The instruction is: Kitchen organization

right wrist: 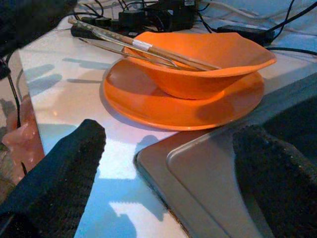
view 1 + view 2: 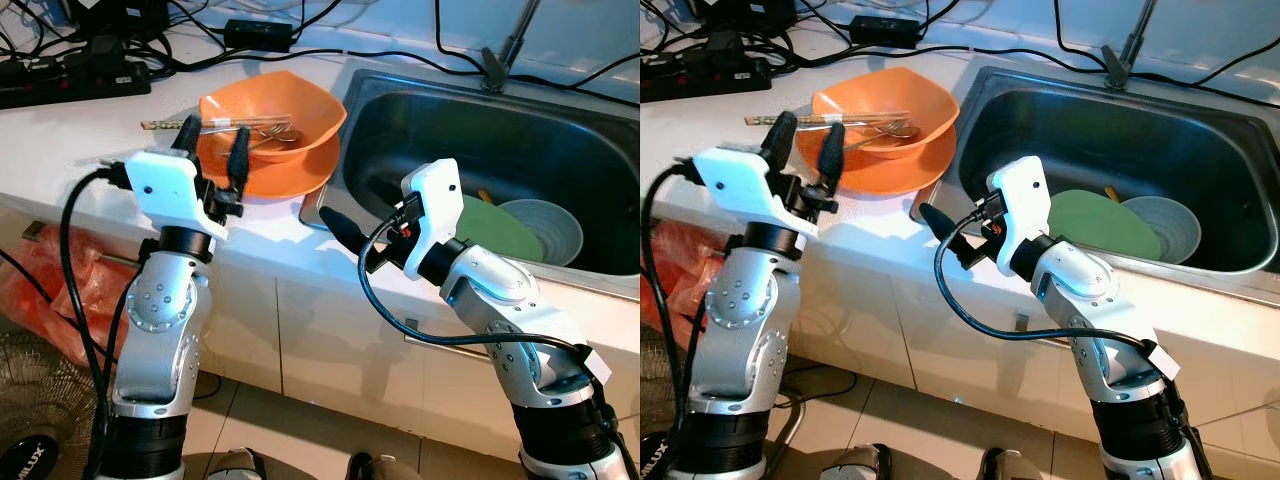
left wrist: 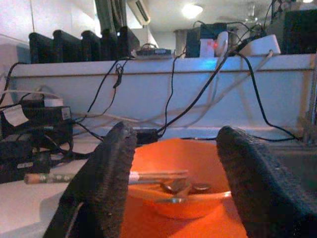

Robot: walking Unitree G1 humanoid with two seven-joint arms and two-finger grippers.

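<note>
The orange bowl [image 2: 285,115] looks like light, stiff plastic with a smooth, slippery wall, so I'd pinch it at the wavy rim rather than the belly; the chopsticks [image 2: 195,124] and spoon inside could slide out if it tips. It sits on a matching orange plate [image 2: 290,175] on the white table [image 2: 60,140], just beside the sink [image 2: 400,110]. The left claw [image 2: 212,150] hovers before it, fingers apart. The right claw [image 1: 168,168], also spread, hangs near the sink's corner.
</note>
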